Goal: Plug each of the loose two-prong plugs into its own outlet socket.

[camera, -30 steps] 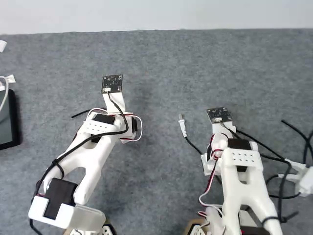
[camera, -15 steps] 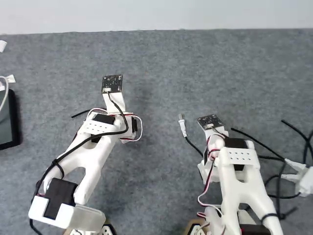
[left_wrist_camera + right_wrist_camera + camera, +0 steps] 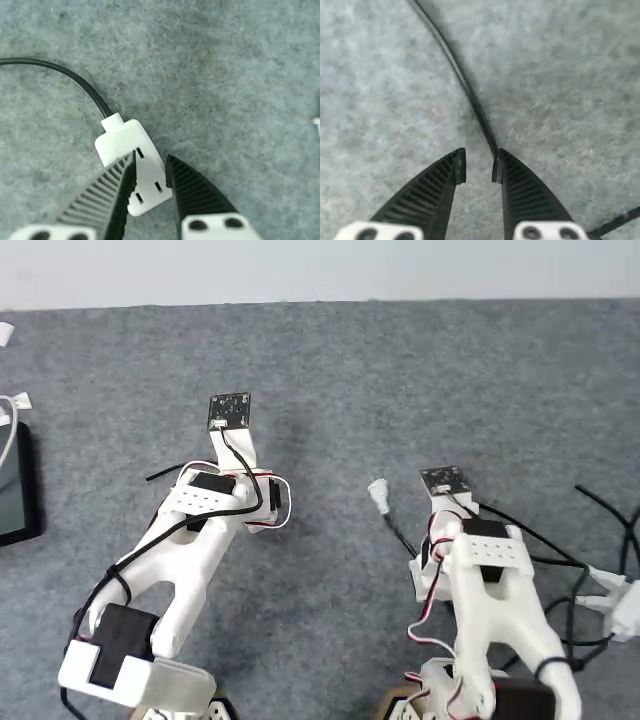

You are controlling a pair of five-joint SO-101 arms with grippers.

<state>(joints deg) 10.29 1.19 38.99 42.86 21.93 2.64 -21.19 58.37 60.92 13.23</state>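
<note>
Right gripper (image 3: 479, 165) slightly parted, black cord (image 3: 465, 86) at one fingertip, ungripped. Left gripper (image 3: 150, 159) shut above outlet socket (image 3: 122, 137). Best to regrasp nearer the two-prong plug (image 3: 378, 490), mid-frame.

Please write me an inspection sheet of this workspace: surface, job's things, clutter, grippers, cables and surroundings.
Surface: grey carpet-like mat, flat.
Job's things: white plug lies loose between the arms; white outlet socket lies on the mat, its visible slots empty.
Clutter: dark flat device and small white bits at the high view's left edge.
Grippers: left gripper shut over the socket; right gripper narrowly open, black plug cable reaching one fingertip.
Cables: black socket cable leads off the socket; loose black wires beside the right arm.
Surroundings: pale wall strip beyond the mat.
</note>
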